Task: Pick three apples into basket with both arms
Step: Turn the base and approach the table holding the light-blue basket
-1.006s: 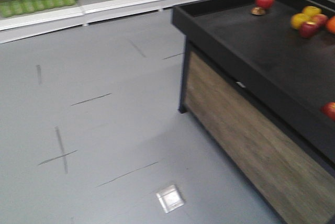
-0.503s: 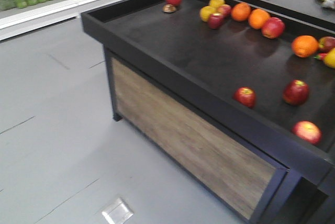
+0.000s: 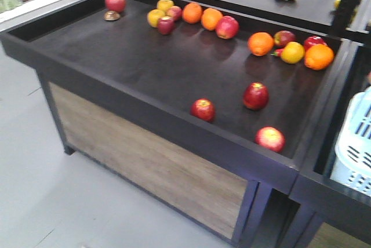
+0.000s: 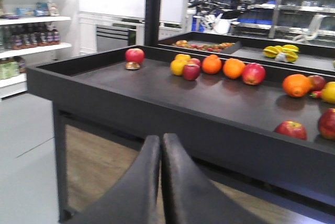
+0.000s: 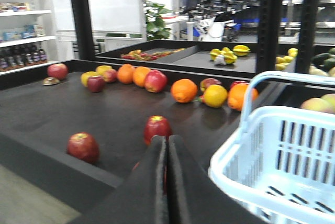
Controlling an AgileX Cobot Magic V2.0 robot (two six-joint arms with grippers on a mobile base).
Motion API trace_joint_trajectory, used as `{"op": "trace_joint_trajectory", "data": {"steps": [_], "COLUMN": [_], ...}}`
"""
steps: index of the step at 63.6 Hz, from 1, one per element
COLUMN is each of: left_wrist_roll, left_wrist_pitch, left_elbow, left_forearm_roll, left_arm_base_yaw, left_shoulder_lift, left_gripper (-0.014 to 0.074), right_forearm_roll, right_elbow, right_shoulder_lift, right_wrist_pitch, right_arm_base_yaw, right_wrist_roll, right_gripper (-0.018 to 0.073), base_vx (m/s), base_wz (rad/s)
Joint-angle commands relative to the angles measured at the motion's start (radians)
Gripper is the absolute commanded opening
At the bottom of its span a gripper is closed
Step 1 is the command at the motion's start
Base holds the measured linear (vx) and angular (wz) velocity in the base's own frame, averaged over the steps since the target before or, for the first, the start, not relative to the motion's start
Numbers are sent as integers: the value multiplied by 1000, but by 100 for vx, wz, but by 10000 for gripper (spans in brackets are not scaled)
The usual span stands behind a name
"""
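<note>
The left gripper [image 4: 160,144] is empty, its fingers pressed flat together. It is held level off the front side of the black table [image 3: 116,51], with its tips aimed at the front wall below the rim. The right gripper [image 5: 167,141] is likewise squeezed together on nothing, reaching level over the table's near rim. Three apples [image 3: 203,109] lie apart near the table's front right corner, and the basket [image 3: 355,143] stands just past the table's right end.

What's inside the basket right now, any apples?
Nothing shows inside the basket; the right wrist view shows only its slotted wall and floor. The near corner is hidden by the rim, and the right end is cut off.
</note>
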Motion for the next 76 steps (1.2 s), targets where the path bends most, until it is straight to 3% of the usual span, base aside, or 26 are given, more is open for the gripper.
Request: {"op": "trace_joint_trajectory", "data": {"steps": [1, 76], "left_wrist_roll": [-9, -9], "left_wrist_pitch": [-67, -67], "left_elbow": [17, 17], "left_forearm_roll": [0, 0], "left_arm_base_yaw": [-4, -4], "left_shoulder_lift": [8, 8], "left_gripper": [-6, -6], "right_forearm_roll": [-2, -2], "right_elbow": [13, 13], "right_shoulder_lift": [5, 5], "right_wrist_pitch": [-80, -81], "right_arm_base_yaw": [-1, -1], "right_wrist_roll": [-8, -8], "right_gripper": [-9, -9], "base_vx": [9, 10], "base_wz": [-40, -42]}}
